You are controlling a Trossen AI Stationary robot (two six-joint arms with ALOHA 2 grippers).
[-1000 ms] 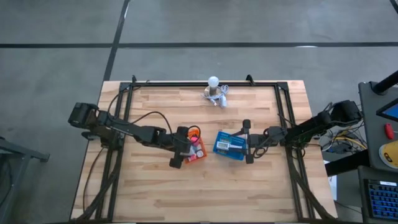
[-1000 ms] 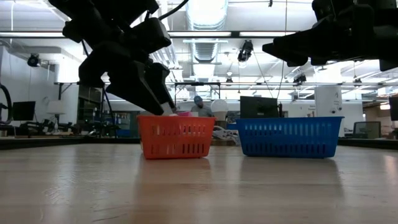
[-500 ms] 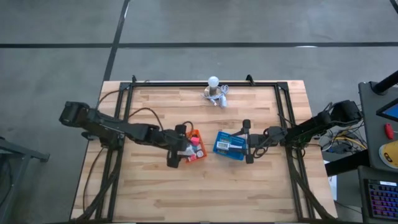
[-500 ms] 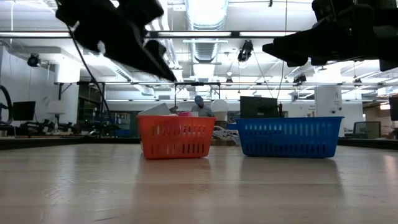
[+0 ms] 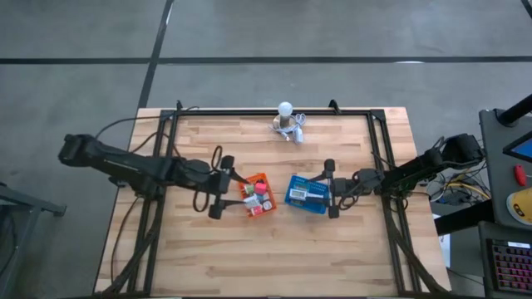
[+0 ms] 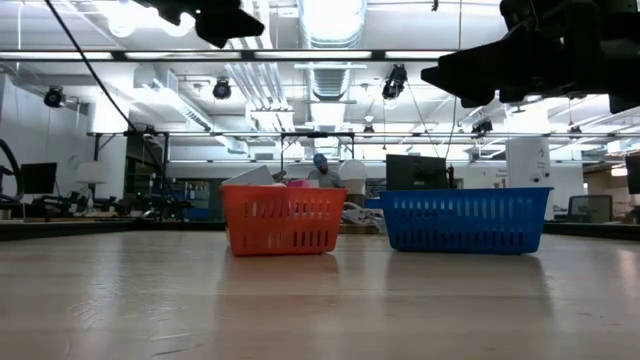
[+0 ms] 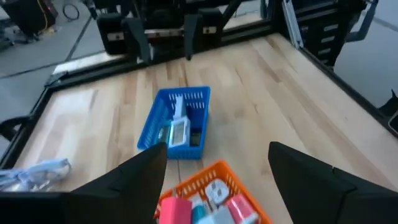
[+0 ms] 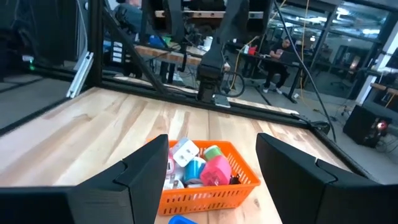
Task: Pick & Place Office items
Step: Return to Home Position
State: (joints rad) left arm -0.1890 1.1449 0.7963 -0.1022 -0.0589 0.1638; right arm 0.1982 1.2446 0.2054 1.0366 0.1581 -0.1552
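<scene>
The office items lie in two trays in the middle of the table. An orange tray [image 5: 249, 205] holds pink, white, teal and green pieces [image 8: 200, 165]. A blue tray [image 5: 317, 204] to its right holds white and dark pieces [image 7: 180, 131]. My left gripper [image 5: 223, 188] hangs open just left of the orange tray and high above it, holding nothing. My right gripper [image 5: 331, 189] stands open at the blue tray's right end, above its rim, holding nothing.
A white round-bulbed cluster with cables [image 5: 288, 121] sits near the table's far edge. A black frame [image 5: 376, 133] runs along the table's far, left and right sides. Bare wood lies in front of both trays toward the near edge.
My left gripper has risen from just over the orange tray, tipping from steeply downward to nearer level. Its fingers stay apart. The trays and my right gripper have kept still.
</scene>
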